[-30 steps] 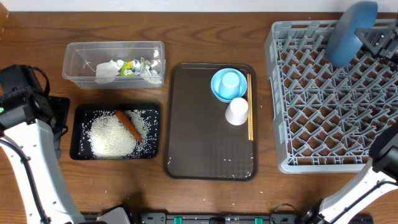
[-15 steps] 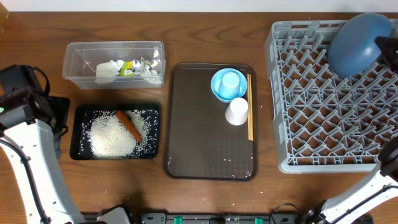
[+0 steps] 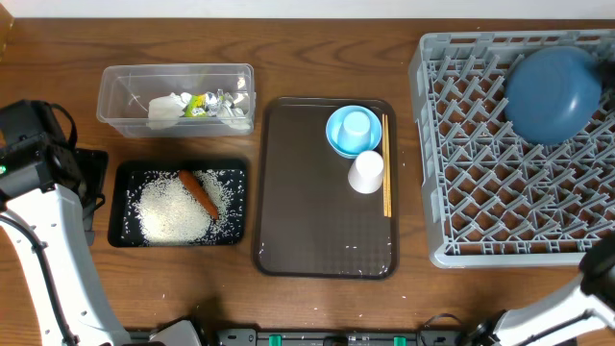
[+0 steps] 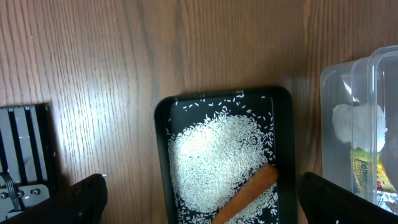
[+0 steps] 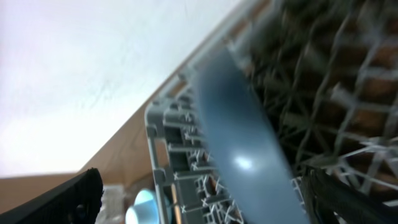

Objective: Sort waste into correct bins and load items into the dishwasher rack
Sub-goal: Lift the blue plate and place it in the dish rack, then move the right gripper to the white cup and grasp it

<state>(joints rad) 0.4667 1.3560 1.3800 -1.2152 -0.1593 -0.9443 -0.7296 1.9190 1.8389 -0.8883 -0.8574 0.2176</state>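
Right gripper spread wide, fingers flanking blue plate; contact can't be told. Plate leans among pegs in far right corner of grey rack. Left gripper wide open, empty, above black tray holding rice.

Plate: dark blue, plain. Rack: grey, diamond lattice pattern. Bowl: light blue. Cup: white. Serving tray: dark brown. Shallow tray: black, holding white rice and an orange carrot. Tub: clear. Counter: brown wood grain.
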